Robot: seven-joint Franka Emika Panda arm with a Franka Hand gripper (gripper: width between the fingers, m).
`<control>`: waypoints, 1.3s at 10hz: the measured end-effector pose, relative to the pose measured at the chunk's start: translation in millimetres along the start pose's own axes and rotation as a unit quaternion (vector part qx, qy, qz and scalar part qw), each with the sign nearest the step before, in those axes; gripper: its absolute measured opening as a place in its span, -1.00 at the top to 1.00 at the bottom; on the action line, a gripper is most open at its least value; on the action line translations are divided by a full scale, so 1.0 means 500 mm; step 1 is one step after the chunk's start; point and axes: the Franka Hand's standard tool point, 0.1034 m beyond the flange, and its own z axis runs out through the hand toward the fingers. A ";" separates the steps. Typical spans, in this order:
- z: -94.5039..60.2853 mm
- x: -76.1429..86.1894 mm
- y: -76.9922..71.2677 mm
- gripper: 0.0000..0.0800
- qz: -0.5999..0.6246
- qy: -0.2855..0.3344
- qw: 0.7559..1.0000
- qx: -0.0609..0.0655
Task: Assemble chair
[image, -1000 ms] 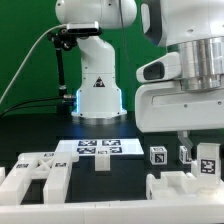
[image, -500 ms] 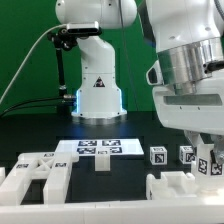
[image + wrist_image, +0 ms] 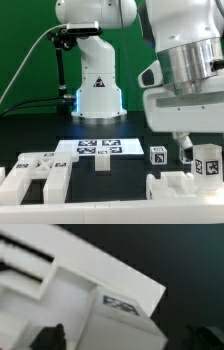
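Observation:
The chair is in loose matte white parts. In the exterior view my gripper (image 3: 194, 150) hangs low at the right, over a tagged chair part (image 3: 207, 162) standing on the table. The wrist view shows that white part (image 3: 100, 297) close up, with a marker tag (image 3: 121, 306) on its face. It sits between my two dark fingertips (image 3: 52, 338), and a dark gap separates its edge from the far finger. The jaws stand wider than the part, so my gripper (image 3: 125, 339) is open around it. A tagged cube (image 3: 158, 155) and a small block (image 3: 101, 160) lie nearby.
The marker board (image 3: 100, 146) lies mid-table before the arm's base (image 3: 98, 95). Notched white parts (image 3: 40, 176) fill the front of the exterior view's left. A long white piece (image 3: 180, 190) lies at the front right. A black cable runs down at the left.
The jaws have spread apart and let go of the tagged part. The wrist has turned above it, and the part stays standing at the right.

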 end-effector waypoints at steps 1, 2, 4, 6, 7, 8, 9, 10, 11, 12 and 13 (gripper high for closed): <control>0.000 -0.006 -0.002 -0.56 -0.050 0.003 0.999 0.000; -0.003 -0.011 0.004 -0.61 -0.070 0.014 0.997 0.004; 0.000 -0.007 0.009 -0.62 -0.146 0.013 0.989 0.000; -0.004 0.000 0.001 -0.62 -0.291 0.024 0.956 -0.017; -0.003 -0.001 0.002 -0.53 -0.275 0.023 0.961 -0.015; -0.003 -0.001 0.003 -0.53 -0.267 0.023 0.963 -0.015; -0.002 -0.001 0.003 -0.09 -0.266 0.023 0.964 -0.015; -0.002 -0.001 0.002 -0.09 -0.234 0.022 0.972 -0.013; -0.003 0.002 0.005 0.27 -0.202 0.024 0.979 -0.013; -0.003 0.003 0.005 0.27 -0.185 0.024 0.982 -0.013; -0.004 0.006 0.003 0.27 -0.109 0.024 0.994 -0.011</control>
